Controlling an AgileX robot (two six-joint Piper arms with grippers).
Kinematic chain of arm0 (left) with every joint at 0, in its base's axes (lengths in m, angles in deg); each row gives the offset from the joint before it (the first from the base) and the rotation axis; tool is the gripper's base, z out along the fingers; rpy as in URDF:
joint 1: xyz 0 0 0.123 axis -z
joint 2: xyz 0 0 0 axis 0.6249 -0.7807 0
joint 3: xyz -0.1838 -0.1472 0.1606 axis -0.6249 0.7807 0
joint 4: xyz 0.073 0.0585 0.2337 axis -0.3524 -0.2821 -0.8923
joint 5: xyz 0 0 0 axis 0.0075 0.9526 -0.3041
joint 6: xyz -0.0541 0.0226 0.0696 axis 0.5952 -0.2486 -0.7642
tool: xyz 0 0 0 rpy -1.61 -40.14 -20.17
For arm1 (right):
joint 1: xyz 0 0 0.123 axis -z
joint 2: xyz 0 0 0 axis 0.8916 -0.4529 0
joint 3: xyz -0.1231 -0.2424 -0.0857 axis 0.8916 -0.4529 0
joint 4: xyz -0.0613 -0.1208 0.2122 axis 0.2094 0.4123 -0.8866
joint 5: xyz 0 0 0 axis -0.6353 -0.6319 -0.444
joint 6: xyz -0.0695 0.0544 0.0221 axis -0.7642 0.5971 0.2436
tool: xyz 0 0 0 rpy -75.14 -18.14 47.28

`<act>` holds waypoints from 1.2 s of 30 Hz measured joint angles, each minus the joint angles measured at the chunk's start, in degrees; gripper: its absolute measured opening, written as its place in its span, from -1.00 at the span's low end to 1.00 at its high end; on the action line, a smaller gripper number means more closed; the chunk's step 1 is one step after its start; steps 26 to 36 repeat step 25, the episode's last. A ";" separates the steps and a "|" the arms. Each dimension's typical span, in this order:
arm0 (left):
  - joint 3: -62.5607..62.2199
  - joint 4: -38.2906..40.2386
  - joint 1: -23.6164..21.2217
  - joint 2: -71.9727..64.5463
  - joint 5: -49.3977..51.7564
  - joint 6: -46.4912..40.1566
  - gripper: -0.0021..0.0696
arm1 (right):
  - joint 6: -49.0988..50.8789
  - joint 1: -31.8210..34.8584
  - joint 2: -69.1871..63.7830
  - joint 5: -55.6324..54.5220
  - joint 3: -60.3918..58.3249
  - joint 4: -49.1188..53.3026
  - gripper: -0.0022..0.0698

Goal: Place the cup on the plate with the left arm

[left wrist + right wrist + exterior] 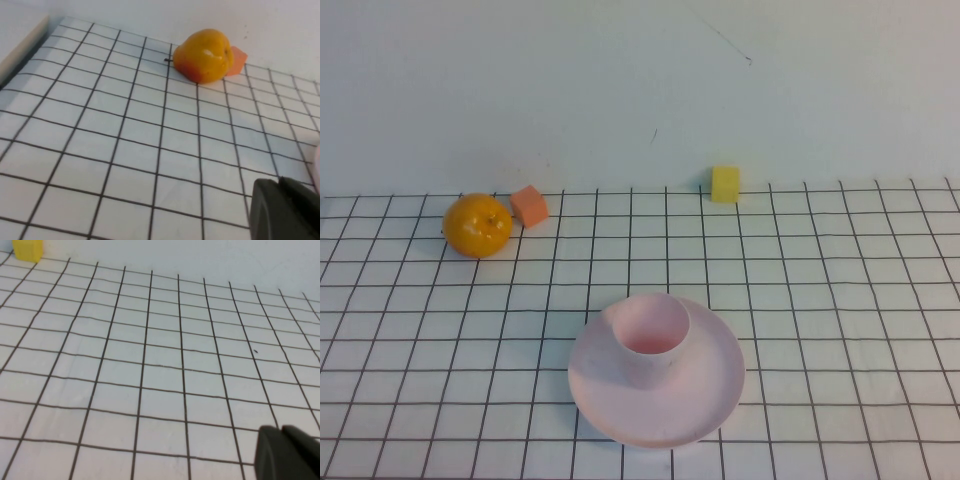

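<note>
High view: the small pale pink tumbler cup [653,338] stands upright on the round pale pink plate [710,400]; neither arm shows.

Left wrist view: the left gripper [283,210] hangs over bare cloth, fingers closed and empty. Best stay clear.

Right wrist view: the right gripper [286,454] hovers over grid cloth.

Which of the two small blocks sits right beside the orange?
The orange-red block, almost touching the orange at the table's far left. The yellow block stands alone, farther right. The left claw and right claw hold nothing.
</note>
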 joint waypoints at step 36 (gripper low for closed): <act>0.20 3.58 0.41 0.00 0.17 -24.66 -0.95 | 0.00 0.00 0.00 0.00 0.00 0.00 -0.95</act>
